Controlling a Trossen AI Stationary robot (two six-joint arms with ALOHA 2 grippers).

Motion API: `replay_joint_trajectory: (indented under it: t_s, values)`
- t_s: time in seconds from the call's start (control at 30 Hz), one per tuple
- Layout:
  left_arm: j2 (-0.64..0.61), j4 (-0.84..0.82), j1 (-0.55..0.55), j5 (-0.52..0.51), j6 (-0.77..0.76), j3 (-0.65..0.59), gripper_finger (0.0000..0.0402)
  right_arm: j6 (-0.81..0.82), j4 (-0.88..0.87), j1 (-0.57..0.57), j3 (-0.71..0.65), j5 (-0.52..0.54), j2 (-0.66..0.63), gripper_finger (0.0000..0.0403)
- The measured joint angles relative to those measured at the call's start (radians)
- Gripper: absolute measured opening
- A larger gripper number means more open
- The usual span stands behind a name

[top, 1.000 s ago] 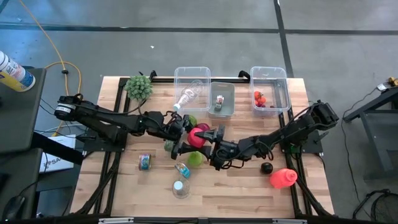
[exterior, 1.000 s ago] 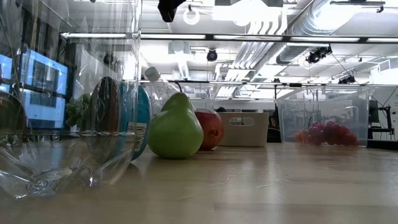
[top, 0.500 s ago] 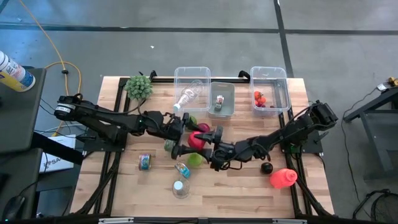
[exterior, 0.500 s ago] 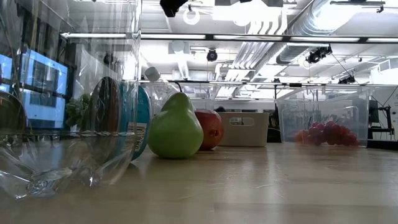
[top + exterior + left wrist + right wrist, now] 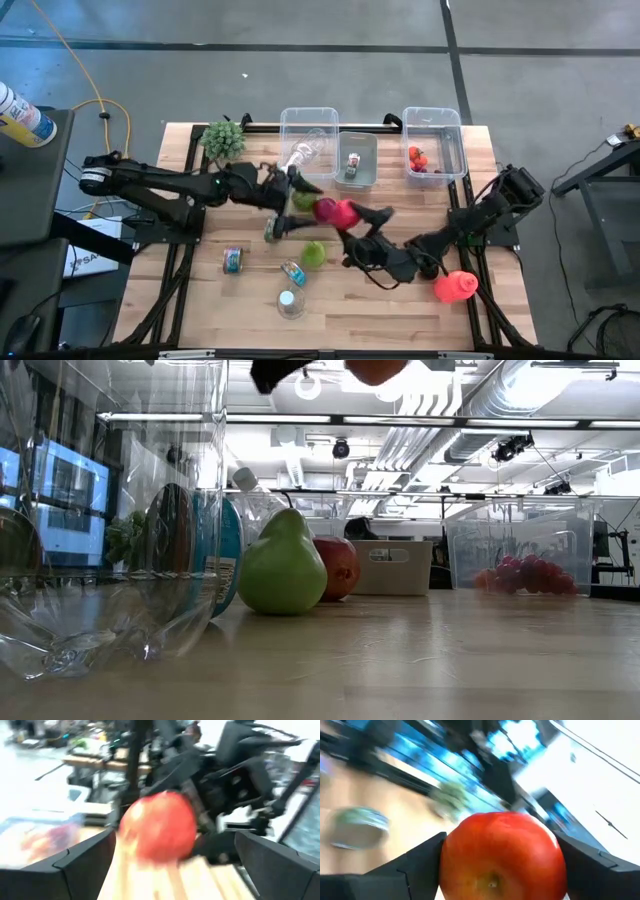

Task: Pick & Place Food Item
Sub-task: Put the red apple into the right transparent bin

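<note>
Up above the surface [image 5: 390,310], the right gripper [image 5: 352,213] is clenched on a red apple [image 5: 342,212], which fills the space between its dark fingers [image 5: 415,862] in the right wrist view. From the low camera the apple [image 5: 377,368] shows only as a red curve, well clear of the wood. The left gripper [image 5: 296,181] hangs just beside the apple, on the side toward the leafy plant [image 5: 224,139]; its fingers are spread apart and hold nothing, and the left wrist view looks between them straight at the apple [image 5: 159,826].

Below the apple and nearer the front edge, a green pear [image 5: 314,254] stands on the wood, with a second red apple [image 5: 338,567] touching or just behind it in the low view. Past the apple, toward the back edge, sit three bins: a clear one with a bottle [image 5: 303,152], a grey one [image 5: 357,159], and a clear one holding grapes [image 5: 525,574].
</note>
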Motion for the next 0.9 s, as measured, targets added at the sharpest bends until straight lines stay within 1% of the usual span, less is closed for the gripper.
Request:
replay_joint_trajectory:
  t_s: [0.07, 0.13, 0.17, 0.2, 0.3, 0.43, 0.57, 0.73, 0.83, 0.9]
  values:
    - [-0.031, -0.060, 0.033, -0.006, -0.008, 0.000, 0.0397, 0.031, -0.004, 0.022, 0.000, 0.127, -0.001, 0.0308]
    - [-0.061, -0.113, 0.059, -0.007, 0.026, -0.001, 0.0397, 0.094, -0.049, 0.043, 0.000, 0.225, -0.001, 0.0308]
    - [-0.077, -0.156, 0.071, -0.006, 0.058, -0.001, 0.0397, 0.139, -0.084, 0.054, 0.000, 0.260, -0.001, 0.0308]
    - [-0.091, -0.194, 0.083, -0.006, 0.089, -0.001, 0.0397, 0.186, -0.128, 0.064, 0.000, 0.269, -0.001, 0.0308]
    - [-0.124, -0.289, 0.107, -0.006, 0.129, -0.002, 0.0397, 0.383, -0.256, 0.091, 0.001, 0.264, -0.001, 0.0309]
    - [-0.157, -0.348, 0.123, -0.005, 0.089, -0.002, 0.0397, 0.581, -0.403, 0.114, 0.002, 0.264, -0.002, 0.0309]
    - [-0.166, -0.394, 0.115, -0.005, 0.085, -0.002, 0.0397, 0.800, -0.584, 0.114, 0.002, 0.265, -0.003, 0.0309]
    - [-0.164, -0.430, 0.095, -0.005, 0.088, -0.002, 0.0397, 1.131, -0.875, 0.114, 0.002, 0.248, -0.012, 0.0309]
    - [-0.164, -0.434, 0.089, -0.004, 0.090, -0.002, 0.0397, 1.355, -1.090, 0.108, 0.002, 0.218, -0.031, 0.0309]
    - [-0.164, -0.434, 0.089, -0.004, 0.092, -0.002, 0.0397, 1.538, -1.225, 0.096, 0.002, 0.172, -0.063, 0.0309]
